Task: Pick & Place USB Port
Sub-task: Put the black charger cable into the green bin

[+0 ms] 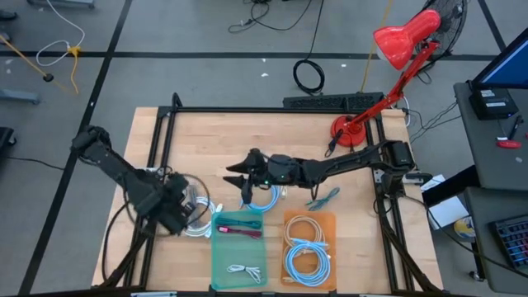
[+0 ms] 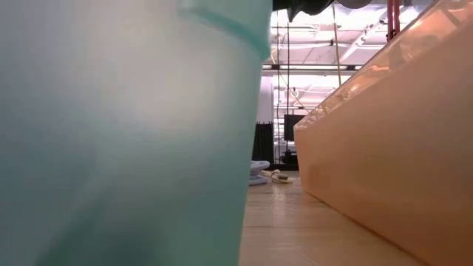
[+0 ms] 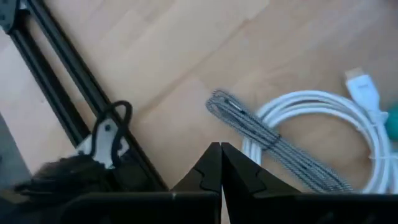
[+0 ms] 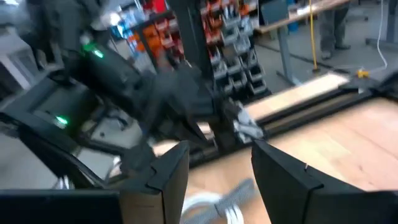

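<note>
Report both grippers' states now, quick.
Left gripper: closed, holding nothing, above the white cable.
Right gripper: open, empty, over the table's middle.

Wooden table (image 1: 206, 136) — green tray (image 1: 237, 256), orange tray (image 1: 310, 249), red lamp (image 1: 388, 66), loose cables (image 1: 198, 216).
</note>
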